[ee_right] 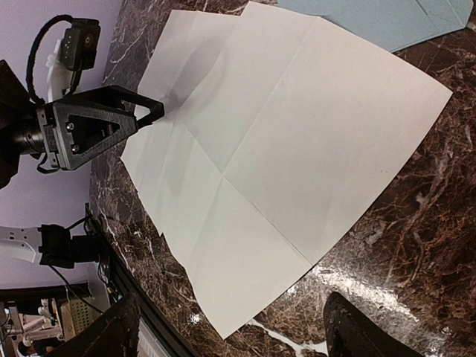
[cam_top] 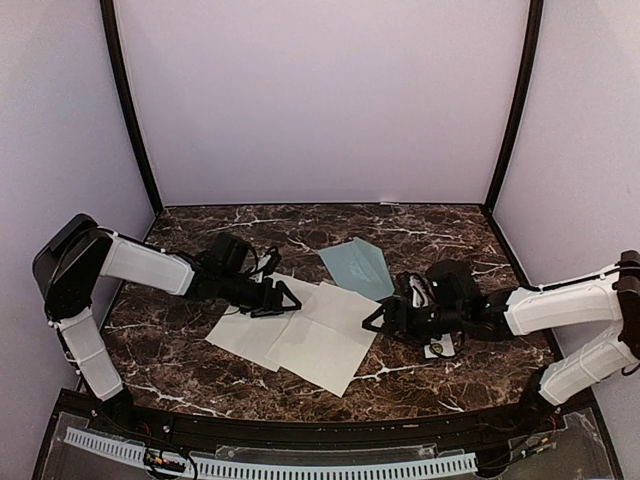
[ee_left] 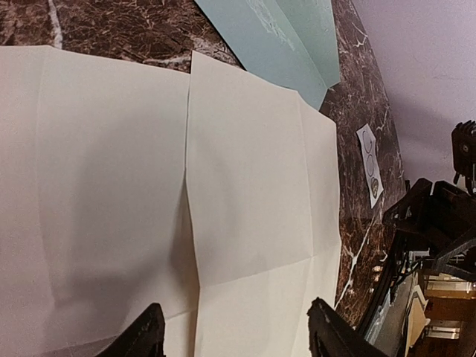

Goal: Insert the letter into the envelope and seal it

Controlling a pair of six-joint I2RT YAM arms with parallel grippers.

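Observation:
The letter [cam_top: 300,335], a large off-white creased sheet, lies flat in the middle of the table, one part overlapping the other along a crease [ee_left: 190,216]. The pale blue-green envelope [cam_top: 358,265] lies just beyond its far right corner, touching or slightly under the sheet's edge [ee_left: 275,37]. My left gripper [cam_top: 285,298] is open over the middle of the letter, with nothing between its fingers [ee_left: 238,331]. My right gripper [cam_top: 378,318] is open at the letter's right edge, its fingers standing wide over the sheet's near corner [ee_right: 230,335] and holding nothing.
A small white strip with three circles [cam_top: 440,348] lies on the marble under the right arm. Purple walls close the back and sides. The table's black front rail [cam_top: 300,425] runs along the near edge.

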